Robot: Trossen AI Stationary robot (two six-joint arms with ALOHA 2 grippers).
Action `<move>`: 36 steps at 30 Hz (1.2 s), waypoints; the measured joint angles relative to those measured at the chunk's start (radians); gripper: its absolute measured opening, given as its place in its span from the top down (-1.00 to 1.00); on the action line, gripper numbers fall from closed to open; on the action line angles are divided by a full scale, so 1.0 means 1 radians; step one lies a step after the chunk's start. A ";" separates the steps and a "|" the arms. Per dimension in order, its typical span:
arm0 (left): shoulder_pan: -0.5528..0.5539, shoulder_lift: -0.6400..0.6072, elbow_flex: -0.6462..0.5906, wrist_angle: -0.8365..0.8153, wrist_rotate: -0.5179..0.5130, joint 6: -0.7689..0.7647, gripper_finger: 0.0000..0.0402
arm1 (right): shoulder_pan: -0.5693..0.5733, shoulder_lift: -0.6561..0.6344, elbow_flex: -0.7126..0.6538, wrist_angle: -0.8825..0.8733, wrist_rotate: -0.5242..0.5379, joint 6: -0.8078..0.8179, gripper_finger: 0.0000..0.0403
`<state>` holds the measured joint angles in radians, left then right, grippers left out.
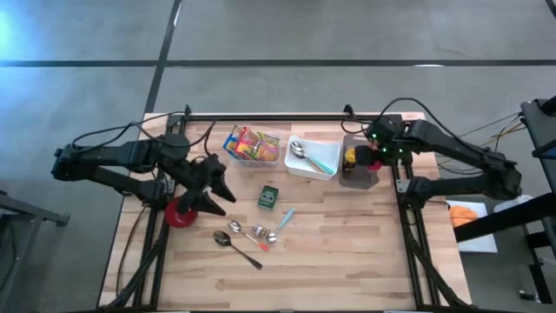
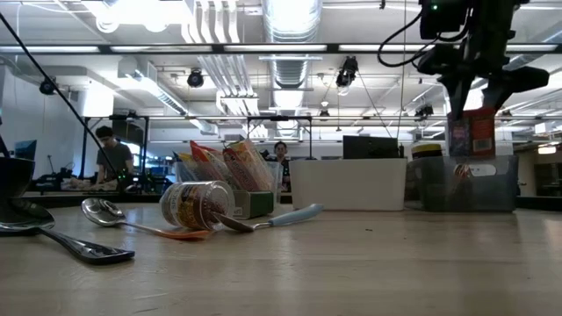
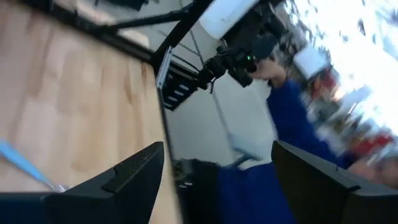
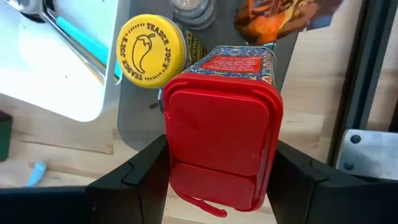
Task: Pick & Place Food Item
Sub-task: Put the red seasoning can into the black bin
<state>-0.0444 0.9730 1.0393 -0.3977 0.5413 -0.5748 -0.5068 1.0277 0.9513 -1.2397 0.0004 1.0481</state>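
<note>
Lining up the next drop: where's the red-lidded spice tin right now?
The red-lidded spice tin is held in the right gripper, above the grey bin at the table's back right, beside the yellow-lidded jar.

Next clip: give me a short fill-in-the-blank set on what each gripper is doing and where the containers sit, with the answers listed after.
1. The right gripper is shut on a tin with a ____ lid.
2. Below that tin, in the grey bin, stands a jar with a ____ cap.
3. The left gripper hangs with its jaws ____, holding nothing.
4. The white rectangular tray holds metal ____.

Missing words: red; yellow; open; spoons
</note>
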 joint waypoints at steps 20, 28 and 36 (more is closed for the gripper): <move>0.002 -0.001 0.000 -0.120 -0.266 0.497 -0.49 | 0.015 0.125 -0.022 0.003 -0.002 0.026 0.00; 0.002 -0.001 0.000 -0.127 -0.269 0.489 -0.49 | 0.056 0.129 -0.113 0.177 -0.019 0.060 0.00; 0.002 -0.001 0.000 -0.127 -0.269 0.445 -0.49 | 0.056 0.126 -0.178 0.202 -0.028 0.075 0.00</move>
<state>-0.0425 0.9722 1.0393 -0.5251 0.2726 -0.1293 -0.4507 1.1542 0.7734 -1.0378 -0.0271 1.1233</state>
